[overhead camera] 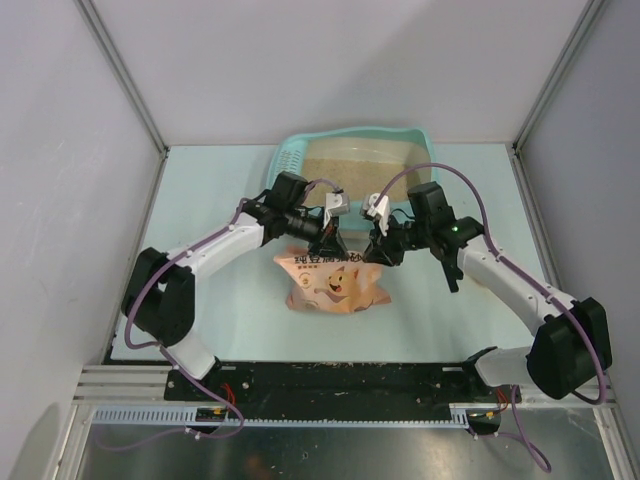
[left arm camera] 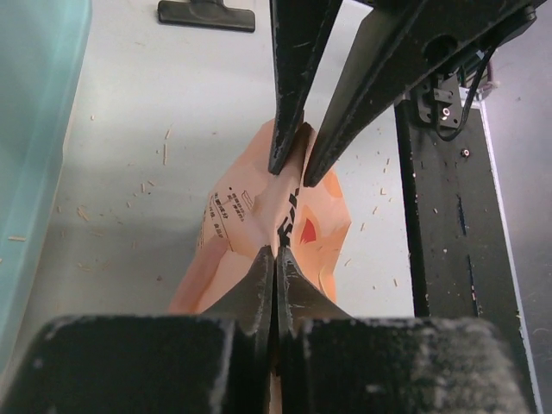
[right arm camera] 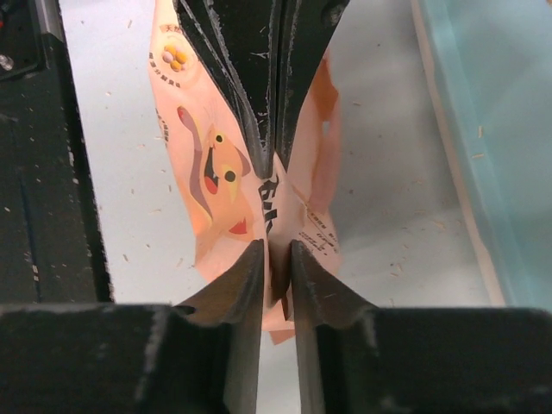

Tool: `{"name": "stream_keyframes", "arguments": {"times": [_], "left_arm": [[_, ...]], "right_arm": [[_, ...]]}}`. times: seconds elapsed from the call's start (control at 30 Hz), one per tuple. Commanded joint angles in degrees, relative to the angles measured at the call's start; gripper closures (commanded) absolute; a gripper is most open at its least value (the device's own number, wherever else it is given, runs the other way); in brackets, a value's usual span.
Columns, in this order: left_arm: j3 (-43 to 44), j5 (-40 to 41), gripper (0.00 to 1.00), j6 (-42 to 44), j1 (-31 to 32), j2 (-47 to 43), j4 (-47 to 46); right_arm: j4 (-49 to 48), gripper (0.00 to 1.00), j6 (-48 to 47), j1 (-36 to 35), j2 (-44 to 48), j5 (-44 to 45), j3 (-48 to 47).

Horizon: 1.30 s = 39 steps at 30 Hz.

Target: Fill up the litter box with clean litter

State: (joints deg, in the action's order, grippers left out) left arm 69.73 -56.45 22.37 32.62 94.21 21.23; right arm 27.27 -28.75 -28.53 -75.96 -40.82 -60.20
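Observation:
The light teal litter box (overhead camera: 432, 158) stands at the back of the table, and beige clean litter (overhead camera: 365, 160) covers its floor. A pink-orange bag (overhead camera: 335, 285) with a cartoon animal stands in front of it. My left gripper (overhead camera: 330, 243) and right gripper (overhead camera: 376, 248) face each other above the bag, the left shut on its top edge, the right slightly open around it. In the left wrist view my gripper (left arm camera: 276, 255) pinches the bag (left arm camera: 250, 203). In the right wrist view my gripper (right arm camera: 276, 252) is slightly open around a fold of the bag (right arm camera: 207, 172).
The box's slotted grid (overhead camera: 290, 160) is at its left end. The box wall shows at the left of the left wrist view (left arm camera: 34, 129) and at the right of the right wrist view (right arm camera: 500, 129). A black rail (overhead camera: 330, 385) runs along the near table edge. Wall panels enclose the table.

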Motion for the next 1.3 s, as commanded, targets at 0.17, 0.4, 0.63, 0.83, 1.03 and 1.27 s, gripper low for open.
{"name": "stream_keyframes", "arguments": {"times": [0.17, 0.4, 0.63, 0.83, 1.03, 1.27], "left_arm": [[2.07, -1.83, 1.0, -2.68, 0.25, -0.79, -3.74], [2.25, -1.74, 0.89, -2.86, 0.07, -0.96, -4.27], [4.97, -5.33, 0.71, -4.17, 0.69, 1.93, -5.32], [5.59, -6.75, 0.71, -5.05, 1.04, 4.13, -5.5], [4.97, -7.36, 0.67, -4.62, 1.13, 4.31, -5.68], [3.66, -6.93, 0.86, -3.83, 1.22, 4.49, -5.59]], "right_arm": [[-0.55, 0.75, -1.92, 0.14, -1.29, 0.21, -0.62], [-0.02, 1.0, -3.07, 0.85, -1.73, -0.75, -0.7], [-2.48, 1.0, 0.27, 0.76, -2.08, -1.9, -0.7], [-3.8, 1.0, 3.88, 1.9, -1.82, -2.69, -0.62], [-3.89, 1.0, 4.14, 2.43, -1.82, -2.34, -0.62], [-4.06, 1.0, 4.67, 2.52, -1.82, -1.99, -0.62]]}}
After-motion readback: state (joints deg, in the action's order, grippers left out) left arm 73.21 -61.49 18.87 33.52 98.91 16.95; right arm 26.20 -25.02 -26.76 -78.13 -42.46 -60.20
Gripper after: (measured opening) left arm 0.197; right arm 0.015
